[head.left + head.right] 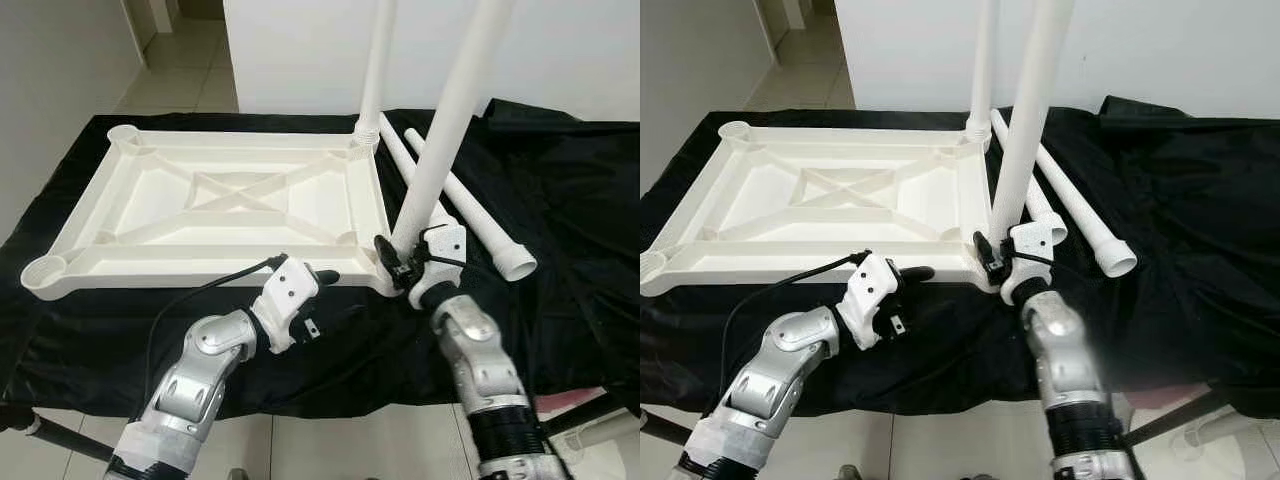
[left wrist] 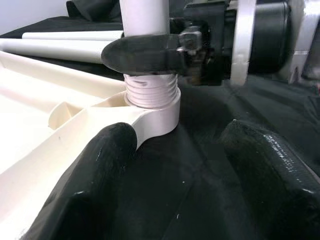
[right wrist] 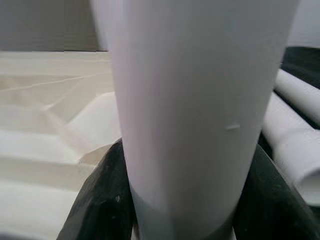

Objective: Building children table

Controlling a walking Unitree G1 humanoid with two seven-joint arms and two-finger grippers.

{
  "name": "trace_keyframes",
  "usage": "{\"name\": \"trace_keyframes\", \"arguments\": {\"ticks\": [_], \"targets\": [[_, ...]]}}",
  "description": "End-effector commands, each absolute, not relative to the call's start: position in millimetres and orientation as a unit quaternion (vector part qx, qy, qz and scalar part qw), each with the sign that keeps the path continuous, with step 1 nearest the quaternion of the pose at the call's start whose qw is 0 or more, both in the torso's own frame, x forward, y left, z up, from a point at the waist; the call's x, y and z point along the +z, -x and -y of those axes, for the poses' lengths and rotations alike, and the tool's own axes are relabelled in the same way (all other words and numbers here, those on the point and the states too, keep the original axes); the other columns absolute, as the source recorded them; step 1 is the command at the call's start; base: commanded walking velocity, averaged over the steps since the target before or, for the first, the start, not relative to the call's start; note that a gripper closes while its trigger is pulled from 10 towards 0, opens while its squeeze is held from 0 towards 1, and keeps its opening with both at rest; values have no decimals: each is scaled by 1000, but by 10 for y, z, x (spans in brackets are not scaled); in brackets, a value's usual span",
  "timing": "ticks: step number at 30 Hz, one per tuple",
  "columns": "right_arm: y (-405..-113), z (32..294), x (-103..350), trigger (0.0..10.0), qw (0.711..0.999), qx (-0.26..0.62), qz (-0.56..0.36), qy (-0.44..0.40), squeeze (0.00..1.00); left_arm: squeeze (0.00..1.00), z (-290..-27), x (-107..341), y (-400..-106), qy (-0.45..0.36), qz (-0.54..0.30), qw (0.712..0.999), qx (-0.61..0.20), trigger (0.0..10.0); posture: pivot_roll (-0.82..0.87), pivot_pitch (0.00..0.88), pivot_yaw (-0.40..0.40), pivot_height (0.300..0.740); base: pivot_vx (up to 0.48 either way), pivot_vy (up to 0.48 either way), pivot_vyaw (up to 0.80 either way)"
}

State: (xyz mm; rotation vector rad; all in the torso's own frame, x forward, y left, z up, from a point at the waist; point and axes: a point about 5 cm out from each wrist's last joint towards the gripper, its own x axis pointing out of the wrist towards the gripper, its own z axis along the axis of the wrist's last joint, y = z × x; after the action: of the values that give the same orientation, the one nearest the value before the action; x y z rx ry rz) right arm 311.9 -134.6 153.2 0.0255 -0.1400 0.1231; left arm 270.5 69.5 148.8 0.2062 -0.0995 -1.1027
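While your right hand (image 1: 400,262) is clamped around the lower end of an upright white leg (image 1: 440,140), that leg stands in the near right corner socket (image 2: 152,107) of the overturned white tabletop (image 1: 215,205). You can see in the left wrist view that the leg's threaded end sits partly in the socket, with several threads exposed above the rim. Your left hand (image 1: 318,285) rests at the tabletop's near edge, just left of that corner, its fingers (image 2: 102,165) apart and holding nothing; one finger lies against the plastic edge. A second leg (image 1: 377,65) stands upright in the far right corner. Two loose legs (image 1: 470,215) lie side by side on the black cloth (image 1: 570,200) to the right of the tabletop. The cloth covers the table that carries all the parts. Tiled floor (image 1: 180,60) shows beyond the far left corner.
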Motion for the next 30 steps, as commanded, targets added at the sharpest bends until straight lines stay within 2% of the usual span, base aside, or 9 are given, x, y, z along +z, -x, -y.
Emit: {"name": "trace_keyframes", "arguments": {"ticks": [1,13,15,17,18,25,27,28,30], "targets": [[-3097,1407,1464,10000,998,3,46,-45,0,0,-701,1471,-2716,-95,45,866,-489,10000,-81,68,-2,740,0,0,0],[-3140,1182,1512,10000,994,-38,38,-94,0,0,-676,1499,-2730,-85,49,867,-489,10000,-77,57,-9,740,0,0,0],[-3131,1238,1531,10000,995,-44,42,-85,718,0,-695,1505,-2742,-88,49,868,-486,10000,-73,53,-12,740,0,0,0],[-3131,1238,1531,10000,995,-44,42,-85,718,0,-695,1505,-2742,-88,49,868,-486,10000,-73,53,-12,740,0,0,0],[-3130,1251,1538,10000,994,-47,42,-84,1000,0,-695,1506,-2745,-87,49,868,-486,10000,-71,52,-13,740,0,0,0],[-3121,1292,1579,10000,997,-24,56,-56,1000,0,-684,1501,-2719,-84,48,867,-489,10000,-71,48,-13,740,0,0,0],[-3115,1353,1568,10000,997,5,59,-43,208,0,-689,1491,-2706,-91,47,863,-494,10000,-68,42,-15,740,0,0,0],[-3115,1353,1568,10000,997,5,59,-43,208,0,-689,1491,-2706,-91,47,863,-494,10000,-68,42,-15,740,0,0,0],[-3123,1404,1533,10000,998,35,51,-29,0,0,-695,1493,-2718,-93,47,863,-494,10000,-71,37,-15,740,0,0,0]]}}
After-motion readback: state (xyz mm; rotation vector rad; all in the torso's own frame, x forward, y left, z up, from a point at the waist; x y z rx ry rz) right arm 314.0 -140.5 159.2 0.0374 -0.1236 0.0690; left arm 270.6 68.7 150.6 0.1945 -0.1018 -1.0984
